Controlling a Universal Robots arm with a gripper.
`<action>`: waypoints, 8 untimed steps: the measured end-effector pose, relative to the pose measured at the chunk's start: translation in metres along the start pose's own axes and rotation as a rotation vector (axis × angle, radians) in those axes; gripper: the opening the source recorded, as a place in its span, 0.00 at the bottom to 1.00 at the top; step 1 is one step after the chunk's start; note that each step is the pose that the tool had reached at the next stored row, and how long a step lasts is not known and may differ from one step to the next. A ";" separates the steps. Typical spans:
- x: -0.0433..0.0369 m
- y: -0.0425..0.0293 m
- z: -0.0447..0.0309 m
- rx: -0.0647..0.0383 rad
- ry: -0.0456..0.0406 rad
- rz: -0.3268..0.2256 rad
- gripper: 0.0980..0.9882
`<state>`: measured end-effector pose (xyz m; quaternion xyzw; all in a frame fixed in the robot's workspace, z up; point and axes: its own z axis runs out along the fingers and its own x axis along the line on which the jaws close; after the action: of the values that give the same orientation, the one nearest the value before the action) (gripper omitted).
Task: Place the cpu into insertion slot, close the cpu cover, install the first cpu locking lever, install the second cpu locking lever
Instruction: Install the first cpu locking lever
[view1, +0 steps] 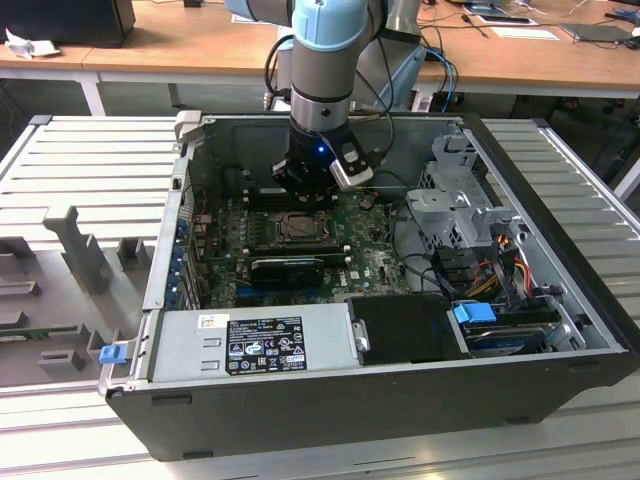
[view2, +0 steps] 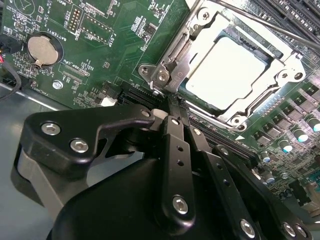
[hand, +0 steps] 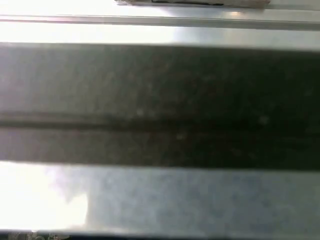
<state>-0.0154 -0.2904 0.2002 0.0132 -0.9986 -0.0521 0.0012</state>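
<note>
Exterior view: the gripper (view1: 305, 188) was lowered into the open computer case (view1: 560, 250), just above the insertion slot (view1: 299, 228) on the green circuit board (view1: 375, 262); the case was set on a ribbed grey table (view1: 100, 160); wooden desks (view1: 180, 50) stood behind.

Second wrist view: the cpu (view2: 231, 72) was seated in the slot; the cpu cover (view2: 182, 42) was lowered over it; the jaws were drawn together, empty, tips by a cover corner.

Step judged: lever installation; a sideways push on the thin lever (view2: 260, 22) is called for.

First wrist view: a blurred dark band was recorded.
</note>
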 end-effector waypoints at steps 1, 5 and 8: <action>0.0000 0.0000 -0.0002 0.000 -0.0001 0.000 0.01; 0.0000 0.0004 -0.0040 0.000 0.0000 0.000 0.01; 0.0000 0.0012 -0.0119 0.000 0.0000 0.000 0.01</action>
<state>-0.0154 -0.2905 0.2121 0.0133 -0.9986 -0.0520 0.0013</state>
